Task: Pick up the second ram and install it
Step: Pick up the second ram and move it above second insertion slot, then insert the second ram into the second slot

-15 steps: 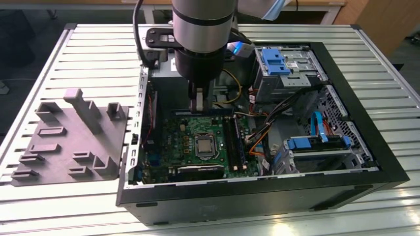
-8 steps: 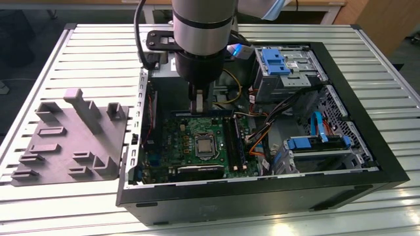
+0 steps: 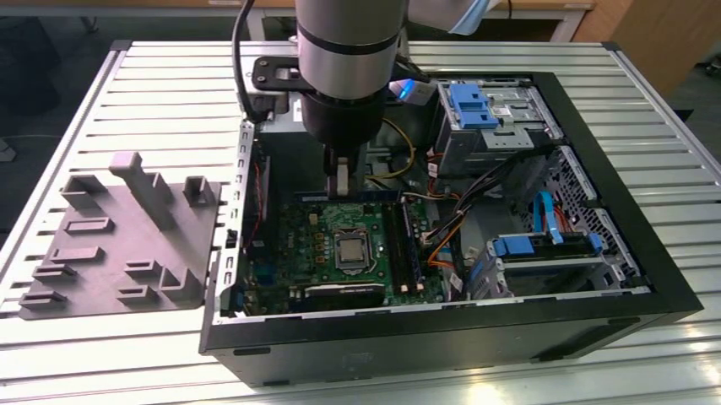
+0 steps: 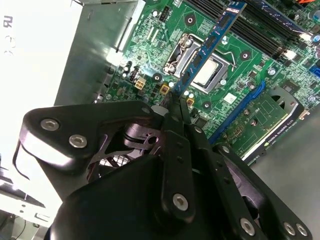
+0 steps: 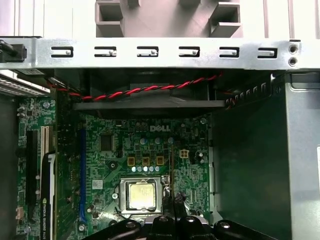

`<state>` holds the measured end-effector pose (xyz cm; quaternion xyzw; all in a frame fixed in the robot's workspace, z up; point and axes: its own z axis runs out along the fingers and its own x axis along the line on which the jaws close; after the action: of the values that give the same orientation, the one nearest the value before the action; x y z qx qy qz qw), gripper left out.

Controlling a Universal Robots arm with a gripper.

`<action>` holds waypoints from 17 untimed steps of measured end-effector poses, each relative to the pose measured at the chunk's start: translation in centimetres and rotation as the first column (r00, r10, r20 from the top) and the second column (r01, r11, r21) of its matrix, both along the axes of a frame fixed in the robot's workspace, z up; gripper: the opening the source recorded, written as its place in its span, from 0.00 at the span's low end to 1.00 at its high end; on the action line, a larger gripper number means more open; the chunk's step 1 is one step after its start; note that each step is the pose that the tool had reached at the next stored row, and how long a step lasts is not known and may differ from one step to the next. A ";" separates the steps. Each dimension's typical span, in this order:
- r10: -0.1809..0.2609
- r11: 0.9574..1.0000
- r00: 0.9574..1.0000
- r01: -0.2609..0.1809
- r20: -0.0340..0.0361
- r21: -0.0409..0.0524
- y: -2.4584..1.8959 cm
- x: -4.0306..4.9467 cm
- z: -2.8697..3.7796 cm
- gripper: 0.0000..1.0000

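Observation:
My gripper [image 3: 338,187] hangs inside the open computer case, over the far part of the green motherboard [image 3: 304,240]. It is shut on the second ram [image 4: 210,47], a slim bluish board with small chips that juts from the fingertips above the processor socket [image 4: 210,72]. In the first wrist view the ram [image 5: 172,167] shows edge-on as a thin line rising from the gripper [image 5: 172,214]. The long black memory slots [image 3: 397,245] lie on the exterior view's right of the socket [image 3: 351,251], apart from the held stick. Another stick [image 4: 280,14] sits in a slot.
The case's black frame [image 3: 451,333] surrounds the board. Blue drive bays [image 3: 479,105] and orange cables [image 3: 441,249] crowd the exterior view's right. A graphics card [image 3: 338,295] lies near the front. A grey moulded fixture [image 3: 124,236] rests on the slatted table on the exterior view's left.

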<state>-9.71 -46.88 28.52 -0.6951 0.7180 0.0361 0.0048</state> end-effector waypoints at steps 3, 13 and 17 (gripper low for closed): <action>0.000 1.000 1.000 0.000 0.000 0.000 0.00 0.00 -0.15 0.12; 0.000 1.000 1.000 0.000 0.000 0.000 0.00 0.00 0.01 0.12; 0.000 1.000 1.000 0.000 0.000 0.000 0.00 0.00 0.04 0.12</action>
<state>-9.71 -46.88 28.55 -0.6951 0.7180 0.0362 0.0047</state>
